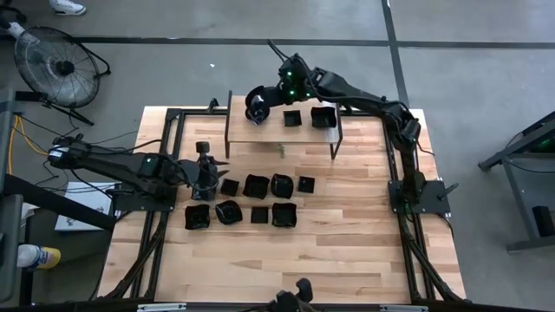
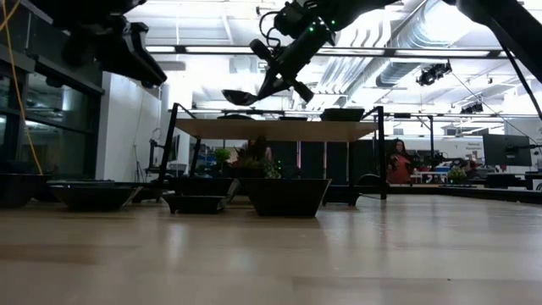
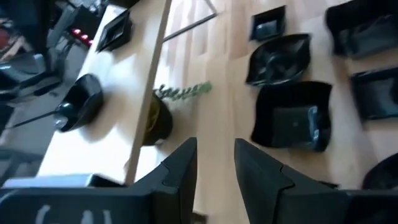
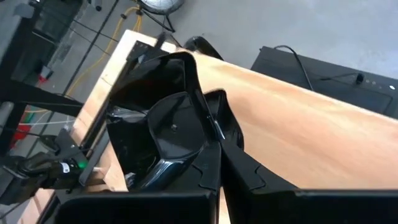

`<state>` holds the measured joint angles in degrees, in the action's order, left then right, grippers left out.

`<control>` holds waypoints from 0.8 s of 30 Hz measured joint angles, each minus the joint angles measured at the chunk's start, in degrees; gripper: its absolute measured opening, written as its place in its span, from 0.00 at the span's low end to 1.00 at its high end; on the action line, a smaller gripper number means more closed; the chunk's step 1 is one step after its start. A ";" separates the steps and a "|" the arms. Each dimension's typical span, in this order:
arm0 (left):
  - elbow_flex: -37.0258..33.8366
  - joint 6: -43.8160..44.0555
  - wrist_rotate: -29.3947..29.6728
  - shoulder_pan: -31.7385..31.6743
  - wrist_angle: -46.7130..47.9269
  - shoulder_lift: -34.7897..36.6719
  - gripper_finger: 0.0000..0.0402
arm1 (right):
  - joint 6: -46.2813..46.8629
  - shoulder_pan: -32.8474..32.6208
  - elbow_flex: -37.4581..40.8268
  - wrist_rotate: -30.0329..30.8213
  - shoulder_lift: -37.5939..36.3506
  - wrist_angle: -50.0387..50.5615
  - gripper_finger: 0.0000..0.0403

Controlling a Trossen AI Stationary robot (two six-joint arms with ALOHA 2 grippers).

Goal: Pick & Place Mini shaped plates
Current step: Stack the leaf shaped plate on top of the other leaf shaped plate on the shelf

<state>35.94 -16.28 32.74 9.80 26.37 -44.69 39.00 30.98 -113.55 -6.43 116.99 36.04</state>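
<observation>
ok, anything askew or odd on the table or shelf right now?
Nothing damaged or spilled. The right gripper is shut on a round plate, holding it tilted above the shelf with three plates already on it. The loose plates on the table sit in two rough rows, none flipped.

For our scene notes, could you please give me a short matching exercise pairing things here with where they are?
1. round plate
2. two square plates
3. left gripper
4. small plant

A. on the raised shelf
B. on the table below the shelf's front edge
C. held by the right gripper above the shelf
D. open, over the table's left side

Pairs: 1-C, 2-A, 3-D, 4-B
</observation>
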 joint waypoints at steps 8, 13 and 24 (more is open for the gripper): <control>-0.02 0.00 6.88 0.00 0.89 0.36 0.26 | 2.41 -1.07 0.01 2.28 0.90 0.35 0.00; -0.02 0.00 7.83 0.00 1.53 0.36 0.26 | 2.58 -1.14 -0.01 2.00 1.32 0.39 0.00; -0.02 0.03 9.62 -0.02 2.33 0.36 0.26 | 2.13 -1.23 0.01 1.54 1.46 1.03 0.00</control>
<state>35.92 -16.25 42.35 9.79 28.71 -44.34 41.13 29.75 -113.54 -4.89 118.45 37.07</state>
